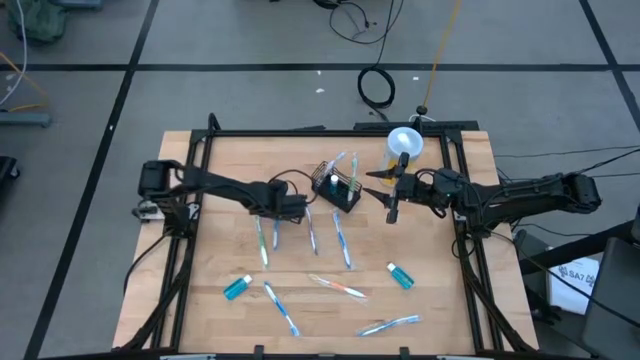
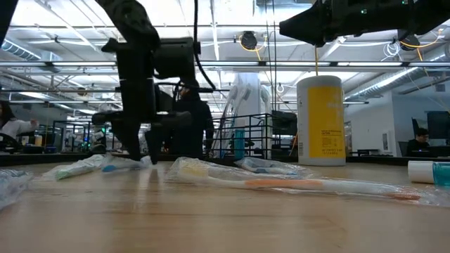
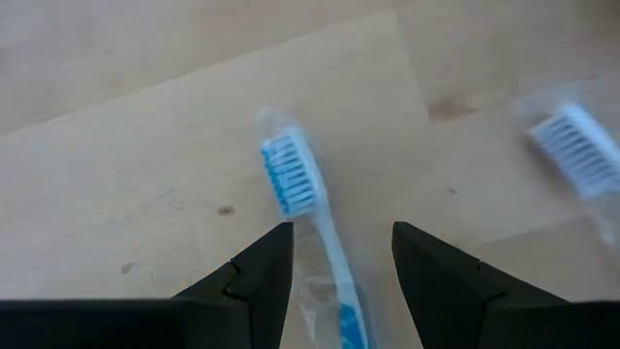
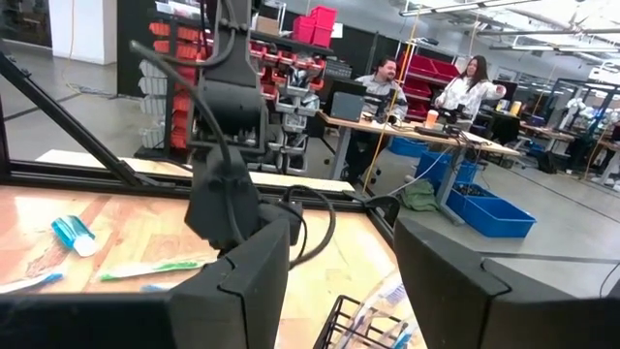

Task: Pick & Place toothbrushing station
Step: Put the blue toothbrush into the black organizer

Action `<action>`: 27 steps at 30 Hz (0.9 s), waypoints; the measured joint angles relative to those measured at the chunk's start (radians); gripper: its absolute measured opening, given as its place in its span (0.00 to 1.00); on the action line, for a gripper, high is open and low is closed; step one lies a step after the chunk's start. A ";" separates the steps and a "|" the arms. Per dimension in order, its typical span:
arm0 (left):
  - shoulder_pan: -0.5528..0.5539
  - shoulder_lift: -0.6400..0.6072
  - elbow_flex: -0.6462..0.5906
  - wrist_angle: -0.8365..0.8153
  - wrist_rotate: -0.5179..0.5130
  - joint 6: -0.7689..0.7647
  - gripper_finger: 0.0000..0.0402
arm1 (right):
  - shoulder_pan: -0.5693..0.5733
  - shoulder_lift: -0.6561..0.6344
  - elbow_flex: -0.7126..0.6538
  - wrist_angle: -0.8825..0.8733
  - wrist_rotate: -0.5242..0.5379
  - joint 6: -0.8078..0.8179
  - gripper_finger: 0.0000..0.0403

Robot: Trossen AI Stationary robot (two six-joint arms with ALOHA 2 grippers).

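The left gripper (image 3: 341, 276) hangs low over the tabletop (image 1: 440, 300), its fingers apart on either side of a wrapped blue toothbrush (image 3: 308, 228), not gripping it. The black wire basket (image 1: 338, 186) sits near the tabletop's far middle, holding toothbrushes. The right gripper (image 1: 392, 212) hovers beside it, open and empty.

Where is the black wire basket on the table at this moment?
In the high view, the black wire basket stands at the table's middle rear, between the left gripper and the right gripper, with toothbrushes standing in it.
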 joint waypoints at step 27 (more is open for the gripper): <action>0.020 -0.038 -0.003 0.041 -0.039 0.143 0.03 | 0.000 0.000 0.000 0.000 0.000 -0.004 0.45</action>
